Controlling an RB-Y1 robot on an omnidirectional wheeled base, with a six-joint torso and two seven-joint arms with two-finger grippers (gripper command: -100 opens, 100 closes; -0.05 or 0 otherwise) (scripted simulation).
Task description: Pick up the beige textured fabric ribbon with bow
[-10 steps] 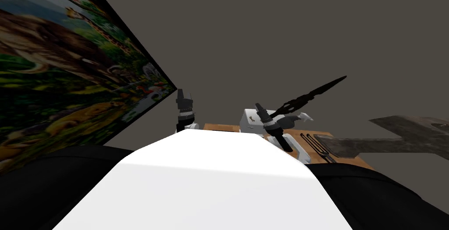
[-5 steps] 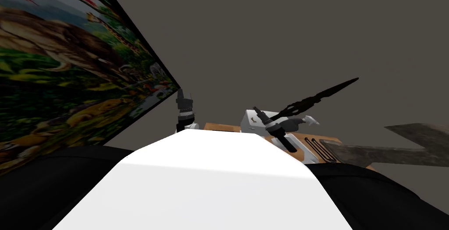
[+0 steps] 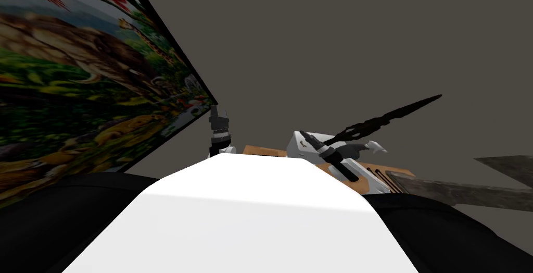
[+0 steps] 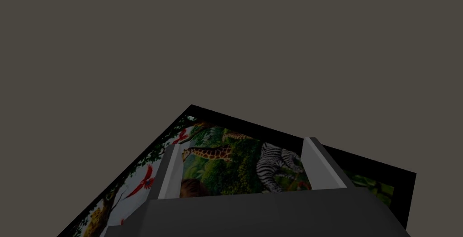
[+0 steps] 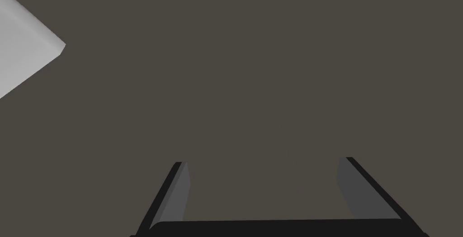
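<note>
In the left wrist view my left gripper is open and empty. The head view shows it raised, left of my chest and beside a jungle animal picture. My right gripper is also open, with nothing between its fingers, and faces a plain grey-brown surface. In the head view the right arm reaches over a white box on an orange-brown wooden top. The box carries a small brown mark; I cannot tell what it is.
A long black jagged shape slants up to the right above the wooden top. A white curled object and thin black rods lie to the right. A grey stone-like slab juts in from the right.
My view has swung: the jungle picture has spread rightward, and the wooden top, black shape and slab have slid right. The right forearm lies lower. The left arm has held still.
</note>
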